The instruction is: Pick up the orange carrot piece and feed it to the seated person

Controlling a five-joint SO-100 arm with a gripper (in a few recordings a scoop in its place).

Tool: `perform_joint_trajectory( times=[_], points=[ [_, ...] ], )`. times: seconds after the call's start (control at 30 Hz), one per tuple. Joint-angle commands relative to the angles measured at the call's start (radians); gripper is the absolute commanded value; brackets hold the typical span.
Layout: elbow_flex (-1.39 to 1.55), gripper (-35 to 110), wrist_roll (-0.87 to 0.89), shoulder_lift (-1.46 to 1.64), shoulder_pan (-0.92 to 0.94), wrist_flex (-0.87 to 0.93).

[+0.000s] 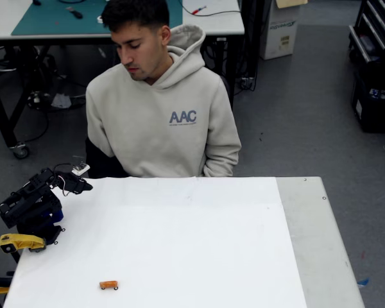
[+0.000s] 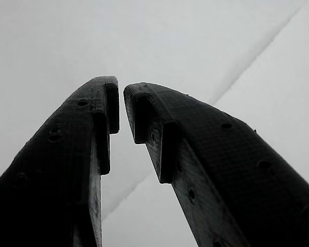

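Observation:
The orange carrot piece (image 1: pixel 108 285) lies on the white table (image 1: pixel 192 244) near its front edge, left of centre. The seated person (image 1: pixel 162 122), in a beige hoodie, sits behind the far edge and looks down to the left. My black arm is folded at the table's left edge, with the gripper (image 1: pixel 80 185) pointing right over the table near the far left corner, well away from the carrot. In the wrist view the gripper (image 2: pixel 121 92) is shut with only a thin slit between the tips and nothing held; white table surface lies beyond it.
A yellow plastic part (image 1: pixel 20 242) sits on the arm's base at the left edge. A grey strip (image 1: pixel 314 244) runs along the table's right side. Behind the person stand a workbench (image 1: pixel 218 22) and cables on the floor.

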Motion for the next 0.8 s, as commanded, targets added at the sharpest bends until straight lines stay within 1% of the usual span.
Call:
perform_joint_trajectory(
  times=[0.0,0.77],
  points=[
    [-0.003,-2,-0.014,0.003,0.003,0.002],
    [-0.012,-2,-0.014,0.002,0.006,-0.009]
  ],
)
